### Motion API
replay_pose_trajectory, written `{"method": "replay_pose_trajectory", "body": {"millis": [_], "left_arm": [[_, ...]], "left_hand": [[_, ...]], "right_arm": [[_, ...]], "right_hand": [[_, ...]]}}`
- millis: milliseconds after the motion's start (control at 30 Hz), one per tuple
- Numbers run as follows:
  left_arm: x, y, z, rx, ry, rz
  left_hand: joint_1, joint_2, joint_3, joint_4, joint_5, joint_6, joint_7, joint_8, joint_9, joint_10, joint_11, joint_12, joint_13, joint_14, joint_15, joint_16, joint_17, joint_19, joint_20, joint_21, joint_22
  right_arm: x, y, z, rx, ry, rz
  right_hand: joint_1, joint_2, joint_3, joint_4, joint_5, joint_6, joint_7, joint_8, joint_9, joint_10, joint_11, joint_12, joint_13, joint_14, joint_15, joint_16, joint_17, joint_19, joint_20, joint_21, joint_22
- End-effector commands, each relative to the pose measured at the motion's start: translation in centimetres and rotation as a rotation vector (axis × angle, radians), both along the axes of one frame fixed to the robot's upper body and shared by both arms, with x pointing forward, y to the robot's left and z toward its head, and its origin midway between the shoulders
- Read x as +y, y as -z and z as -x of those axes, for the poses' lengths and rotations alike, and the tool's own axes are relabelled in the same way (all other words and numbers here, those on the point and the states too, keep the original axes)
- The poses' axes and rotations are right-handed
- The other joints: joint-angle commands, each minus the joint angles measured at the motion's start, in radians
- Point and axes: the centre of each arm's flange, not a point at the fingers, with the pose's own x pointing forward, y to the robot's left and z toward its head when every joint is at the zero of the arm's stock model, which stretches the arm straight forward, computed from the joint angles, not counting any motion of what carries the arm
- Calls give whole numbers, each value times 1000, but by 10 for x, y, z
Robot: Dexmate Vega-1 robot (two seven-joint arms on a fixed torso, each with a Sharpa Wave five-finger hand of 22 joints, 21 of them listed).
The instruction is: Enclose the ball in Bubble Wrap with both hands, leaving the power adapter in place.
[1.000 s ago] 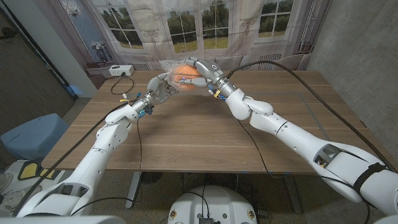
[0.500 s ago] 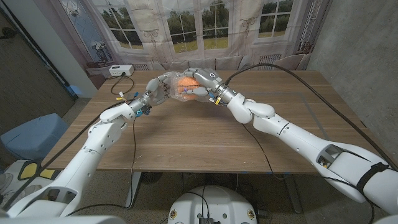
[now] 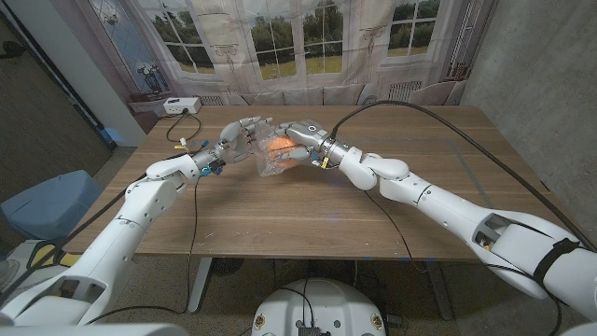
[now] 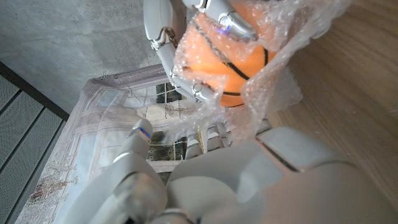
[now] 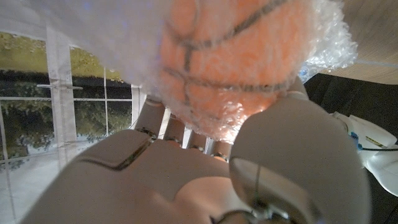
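Orange ball (image 3: 279, 147) swaddled in Bubble Wrap (image 3: 269, 164), gripped above the counter (image 3: 280, 205) by the right hand, left hand (image 3: 241, 136) open beside it.

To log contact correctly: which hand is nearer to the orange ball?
Right. The right hand grips the ball through the bubble wrap. The left hand is beside it, open.

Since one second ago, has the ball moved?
Yes. The ball, wrapped in bubble wrap and held by the right hand, has come down and nearer the robot, away from the table's far edge.
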Motion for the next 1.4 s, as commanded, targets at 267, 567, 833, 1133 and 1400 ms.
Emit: {"method": "replay_pose_trajectory", "body": {"millis": [267, 567, 833, 1133, 1400], "left_arm": [[5, -2, 4, 2, 0, -27], [7, -9, 9, -21, -12, -41], [5, -16, 13, -48, -10, -46], [7, -15, 15, -53, -21, -29], [9, -16, 17, -63, -31, -25]], "left_hand": [[-15, -1, -5, 6, -8, -11, 1, 0, 4, -6, 5, -1, 1, -16, 2, 5, 5, 5, 2, 7, 3], [-20, -1, -7, 8, -10, -13, 2, 2, 4, -11, 4, 0, 1, -21, 5, 5, 4, 2, 1, 7, 3], [-23, 0, -8, 9, -11, -15, 2, 3, 4, -15, 4, 1, 1, -25, 6, 5, 4, -1, 1, 7, 3], [-26, 0, -9, 9, -12, -18, 0, 4, 4, -21, 2, 0, 1, -29, 10, 6, 4, -4, 1, 6, 2], [-28, 1, -10, 9, -12, -24, -3, 3, 4, -28, -1, 0, 1, -35, 13, 5, 3, -11, 1, 5, 2]], "right_arm": [[6, 25, -16, 181, 44, 120], [-4, 40, -20, 187, 106, 129], [-3, 44, -22, 235, 122, 166], [0, 42, -26, 363, 141, 230], [1, 36, -25, 374, 136, 223]], "right_hand": [[116, 155, -15, 22, -3, 36, 42, 7, -1, 79, -25, 3, -6, 230, -334, -13, 7, 42, -176, 36, 0], [142, 188, 16, 9, 0, 90, 59, 21, -5, 108, -6, 5, -18, 233, -337, -33, 9, 35, -182, 51, -3], [110, 153, 0, 15, -13, 83, 64, 13, -8, 97, -2, -6, -26, 235, -320, -49, 8, 28, -166, 60, -5], [-254, 48, -168, 170, 13, -49, 75, -87, -12, -46, 47, -100, -57, 63, -225, -168, -11, -193, 10, -34, -22], [-314, 30, -205, 188, 43, -228, 34, -185, -13, -190, 40, -185, -66, -78, -189, -239, -38, -331, 71, -126, -25]]}}
